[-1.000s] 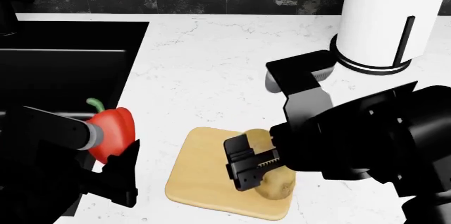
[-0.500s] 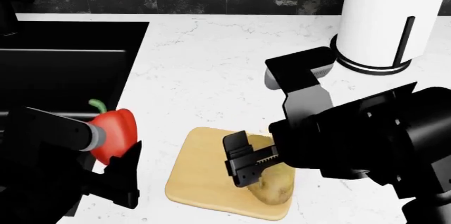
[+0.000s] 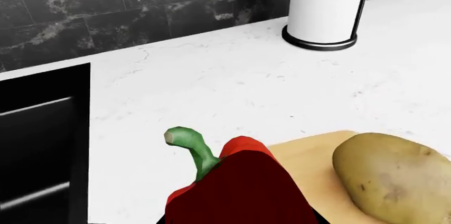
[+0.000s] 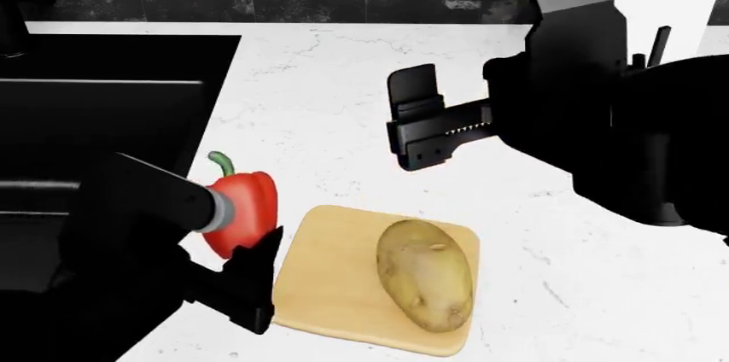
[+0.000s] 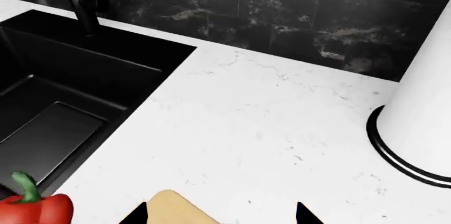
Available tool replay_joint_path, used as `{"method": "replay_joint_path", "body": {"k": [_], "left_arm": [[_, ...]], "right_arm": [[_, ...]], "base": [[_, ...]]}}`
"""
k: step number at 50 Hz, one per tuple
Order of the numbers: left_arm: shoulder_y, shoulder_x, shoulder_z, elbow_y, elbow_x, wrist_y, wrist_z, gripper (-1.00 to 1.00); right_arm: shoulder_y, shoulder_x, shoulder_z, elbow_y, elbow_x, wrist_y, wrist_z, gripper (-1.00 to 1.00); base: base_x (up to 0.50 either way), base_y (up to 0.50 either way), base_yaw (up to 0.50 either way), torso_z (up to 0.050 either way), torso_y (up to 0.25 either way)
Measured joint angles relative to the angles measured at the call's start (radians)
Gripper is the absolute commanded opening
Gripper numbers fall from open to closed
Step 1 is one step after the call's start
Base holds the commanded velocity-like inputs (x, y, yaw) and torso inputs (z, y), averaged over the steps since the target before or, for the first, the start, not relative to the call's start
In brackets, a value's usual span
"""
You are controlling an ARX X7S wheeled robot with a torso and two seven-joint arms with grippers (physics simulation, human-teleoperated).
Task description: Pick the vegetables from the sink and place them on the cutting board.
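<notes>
Simulated kitchen. White marble countertop (image 4: 341, 106), black sink (image 5: 63, 92) with faucet (image 5: 81, 2). Dark marble-tile backsplash (image 5: 282, 18).

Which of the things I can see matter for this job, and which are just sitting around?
Part of the job:
- red pepper, held in the left claw
- potato, lying on the cutting board
- sink
- right claw, open and empty above the counter

Just sitting around:
- white cylinder with a black base
- faucet

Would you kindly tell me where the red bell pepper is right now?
In the head view, the red bell pepper is held in the left gripper, just left of the cutting board, beside the sink.
</notes>
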Motion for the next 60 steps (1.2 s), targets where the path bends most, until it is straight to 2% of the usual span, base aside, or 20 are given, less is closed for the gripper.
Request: {"method": "replay_joint_path", "body": {"k": [12, 23, 59, 60], "left_arm": [[-0.059, 0.113, 0.043, -0.154, 0.038, -0.031, 0.1, -1.0], [-0.096, 0.187, 0.073, -0.296, 0.072, -0.045, 0.176, -1.0], [-0.074, 0.256, 0.132, -0.372, 0.097, -0.065, 0.244, -1.0], [-0.074, 0.257, 0.133, -0.373, 0.097, -0.066, 0.245, 1.0]], "right_arm": [[-0.013, 0.033, 0.091, -0.089, 0.078, 0.016, 0.121, 1.0], [-0.029, 0.054, 0.119, -0.124, 0.114, 0.016, 0.166, 1.0], [-0.057, 0.078, 0.107, -0.132, 0.159, -0.005, 0.195, 1.0], [-0.058, 0.079, 0.106, -0.132, 0.161, -0.006, 0.196, 1.0]], "base": [[0.0, 0.0, 0.0, 0.0, 0.0], [0.0, 0.0, 0.0, 0.0, 0.0], [0.0, 0.0, 0.0, 0.0, 0.0], [0.0, 0.0, 0.0, 0.0, 0.0]]}}
